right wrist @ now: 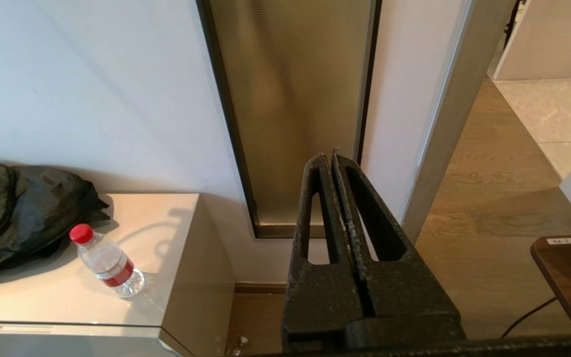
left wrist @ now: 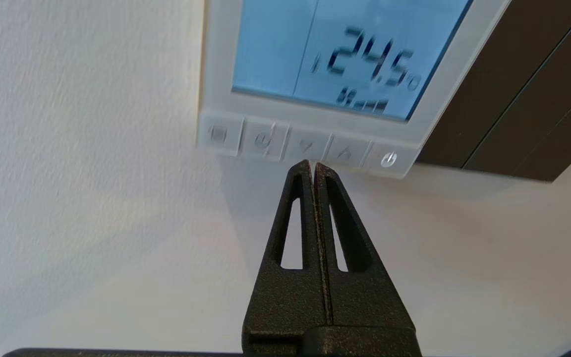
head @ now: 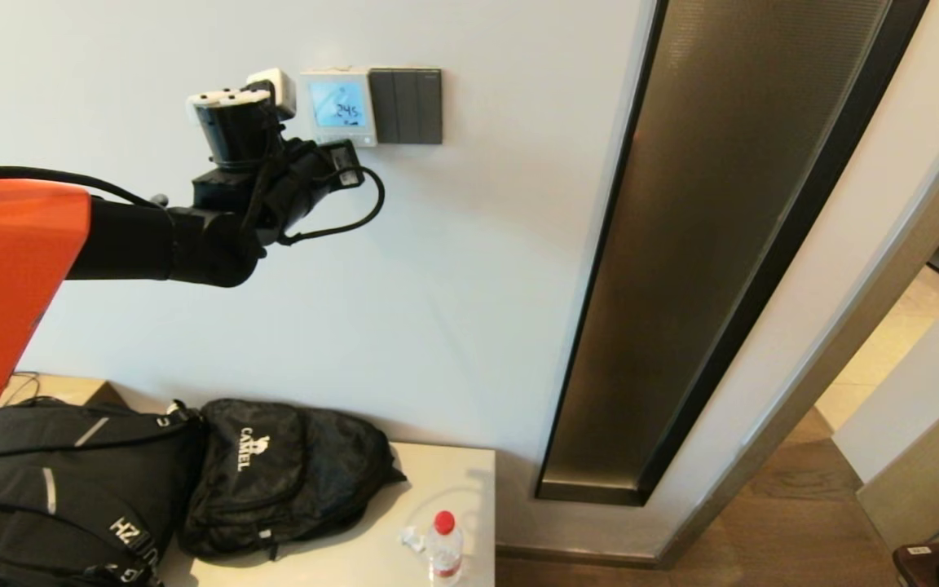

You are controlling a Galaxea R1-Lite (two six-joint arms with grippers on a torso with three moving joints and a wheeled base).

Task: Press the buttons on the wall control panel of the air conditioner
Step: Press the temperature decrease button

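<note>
White plastic frames the air conditioner's wall control panel point(head: 338, 106), which sits high on the pale wall with its screen lit blue and showing 24.5. Just beside it, edge to edge, is a dark grey switch plate point(head: 410, 106).

The left arm reaches up and forward from the orange shoulder, its black forearm roughly level and the wrist bent toward the wall — the left claw point(left wrist: 311, 166) has its two fingers pressed flat together, pinching nothing. In the left wrist view its joined tips point at the buttons point(left wrist: 305, 148), the pale row along the panel's lower edge, and end right at that edge below the two arrow keys; whether they touch the panel I cannot tell. A black cable point(head: 359, 214) loops from the wrist.

The right arm hangs low and idle, out of the head view — its own camera shows the right claw point(right wrist: 329, 159) with fingers closed together on nothing, aimed toward a tall bronze-toned wall panel point(right wrist: 293, 99).

Down below, a beige table point(head: 445, 473) against the wall carries two black backpacks point(head: 274, 481) and a red-capped water bottle point(head: 444, 548).
</note>
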